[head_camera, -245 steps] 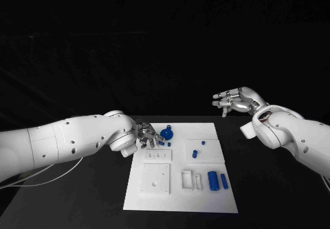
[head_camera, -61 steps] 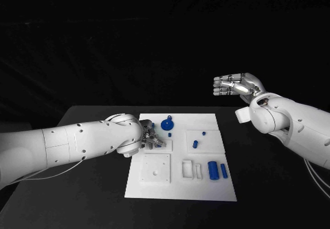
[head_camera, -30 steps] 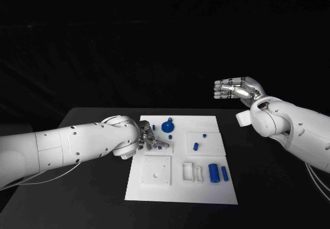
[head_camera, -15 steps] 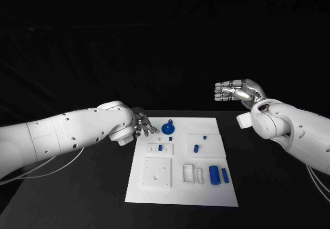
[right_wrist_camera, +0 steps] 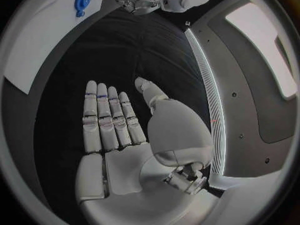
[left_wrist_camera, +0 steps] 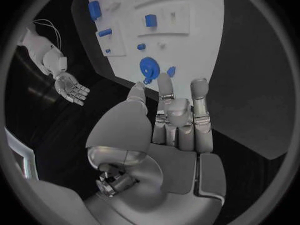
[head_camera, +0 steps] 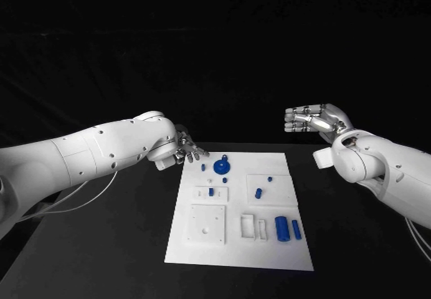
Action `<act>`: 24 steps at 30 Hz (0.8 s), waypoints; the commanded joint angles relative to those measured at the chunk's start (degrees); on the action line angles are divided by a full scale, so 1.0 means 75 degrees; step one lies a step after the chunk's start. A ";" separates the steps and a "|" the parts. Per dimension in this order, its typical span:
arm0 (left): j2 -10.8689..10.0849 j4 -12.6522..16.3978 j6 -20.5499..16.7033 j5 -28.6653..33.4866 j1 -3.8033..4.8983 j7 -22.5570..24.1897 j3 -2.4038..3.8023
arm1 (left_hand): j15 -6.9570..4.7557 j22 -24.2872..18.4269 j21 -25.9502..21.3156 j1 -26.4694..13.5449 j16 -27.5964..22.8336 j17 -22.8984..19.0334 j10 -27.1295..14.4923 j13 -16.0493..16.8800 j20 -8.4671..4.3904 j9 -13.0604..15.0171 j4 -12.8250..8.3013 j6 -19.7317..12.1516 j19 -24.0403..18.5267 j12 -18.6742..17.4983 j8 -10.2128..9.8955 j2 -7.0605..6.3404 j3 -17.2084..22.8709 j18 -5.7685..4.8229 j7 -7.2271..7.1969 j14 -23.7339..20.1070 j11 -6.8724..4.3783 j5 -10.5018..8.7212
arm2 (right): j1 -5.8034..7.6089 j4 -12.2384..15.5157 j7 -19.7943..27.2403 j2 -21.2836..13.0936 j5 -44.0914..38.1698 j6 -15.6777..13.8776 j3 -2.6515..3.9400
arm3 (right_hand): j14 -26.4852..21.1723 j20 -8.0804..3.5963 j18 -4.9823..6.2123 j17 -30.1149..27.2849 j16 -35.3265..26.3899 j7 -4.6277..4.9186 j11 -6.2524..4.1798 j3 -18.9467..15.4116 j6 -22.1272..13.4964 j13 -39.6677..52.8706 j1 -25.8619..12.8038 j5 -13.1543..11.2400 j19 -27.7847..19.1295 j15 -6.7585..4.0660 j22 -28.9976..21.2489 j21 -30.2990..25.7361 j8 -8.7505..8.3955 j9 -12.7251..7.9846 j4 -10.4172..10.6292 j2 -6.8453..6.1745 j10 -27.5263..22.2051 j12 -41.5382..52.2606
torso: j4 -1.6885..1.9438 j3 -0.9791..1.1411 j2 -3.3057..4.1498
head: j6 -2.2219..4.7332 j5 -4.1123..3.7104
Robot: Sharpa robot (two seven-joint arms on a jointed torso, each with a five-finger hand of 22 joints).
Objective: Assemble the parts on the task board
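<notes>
Left silver many-fingered hand (head_camera: 186, 151): raised above the far left corner of the white rectangular task board (head_camera: 207, 252), fingers (left_wrist_camera: 200, 110) partly curled, nothing held. In the left wrist view (left_wrist_camera: 172, 130), fingertips hang over the board's edge near the round blue disc part with a small tab (left_wrist_camera: 149, 66).

Right silver many-fingered hand (head_camera: 312, 118): lifted well above the black table (head_camera: 108, 237), off the far right side of the board, palm flat, fingers (right_wrist_camera: 103, 117) straight and side by side, thumb apart, nothing held. Confirmed in the right wrist view (right_wrist_camera: 122, 130).

Task board: flat at the middle of the table, long side running away from the robot.

Parts on the board, from far to near:
- Round blue disc part (head_camera: 222, 166) near the far edge, with a small blue piece (head_camera: 203, 167) just beside it.
- Small blue peg (head_camera: 211, 192) standing in a white raised block on the left.
- Short blue pieces (head_camera: 258, 192) on a white square plate at the right.
- Two blue cylinders (head_camera: 288, 230) lying side by side at the near right, next to white slotted fixtures (head_camera: 251, 227).
- White square plate with holes (head_camera: 205, 229) at the near left.
</notes>
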 commanded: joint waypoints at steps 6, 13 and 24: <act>0.0370 -0.0614 0.0749 -0.0489 0.0036 0.0097 0.0000 | 0.0023 0.0131 -0.0057 -0.0011 -0.0050 -0.0066 0.0341 0.0014 0.0065 0.0018 0.0175 -0.0079 -0.0015 -0.0082 0.0009 -0.0120 0.0103 0.0034 -0.0004 -0.0063 0.0051 -0.0146 | -0.0003 -0.0013 0.0068 0.0044 -0.0052 -0.0001 0.0005 | -0.0118 0.0034 0.0117 -0.0011 -0.0047 -0.0004 -0.0010 -0.0091 -0.0078 -0.0011 0.0038 0.0033 -0.0130 0.0005 -0.0013 -0.0004 -0.0006 0.0003 -0.0017 -0.0015 -0.0118 -0.0033 | -0.0061 -0.0029 0.0086 | 0.0050 0.0066; 0.0588 -0.0980 0.0924 -0.0564 0.0023 0.0154 -0.0043 | 0.0029 0.0132 -0.0064 -0.0021 -0.0054 -0.0079 0.0334 0.0021 0.0070 -0.0008 0.0190 -0.0160 -0.0025 -0.0119 0.0004 -0.0108 0.0113 0.0037 0.0018 -0.0078 0.0064 -0.0139 | -0.0003 -0.0008 0.0078 0.0066 -0.0053 0.0001 0.0005 | -0.0140 0.0046 0.0124 -0.0011 -0.0045 -0.0005 -0.0009 -0.0142 -0.0097 -0.0011 0.0051 0.0036 -0.0157 0.0010 -0.0012 -0.0001 -0.0008 0.0001 -0.0019 0.0003 -0.0135 -0.0024 | -0.0089 -0.0053 0.0131 | 0.0072 0.0076; 0.0829 -0.1473 0.1049 -0.0514 -0.0080 0.0272 -0.0079 | 0.0026 0.0134 -0.0058 0.0059 -0.0017 -0.0058 0.0335 0.0075 0.0070 -0.0061 -0.0083 -0.0179 -0.0031 -0.0144 0.0007 0.0122 -0.0048 0.0040 0.0022 -0.0084 0.0062 0.0471 | -0.0002 0.0012 0.0089 0.0083 -0.0054 0.0009 0.0006 | -0.0158 0.0055 0.0124 -0.0012 -0.0048 -0.0005 -0.0008 -0.0166 -0.0072 -0.0011 0.0052 0.0040 -0.0174 0.0016 -0.0014 -0.0005 -0.0005 0.0003 -0.0023 0.0024 -0.0129 -0.0020 | -0.0106 -0.0050 0.0149 | 0.0108 0.0054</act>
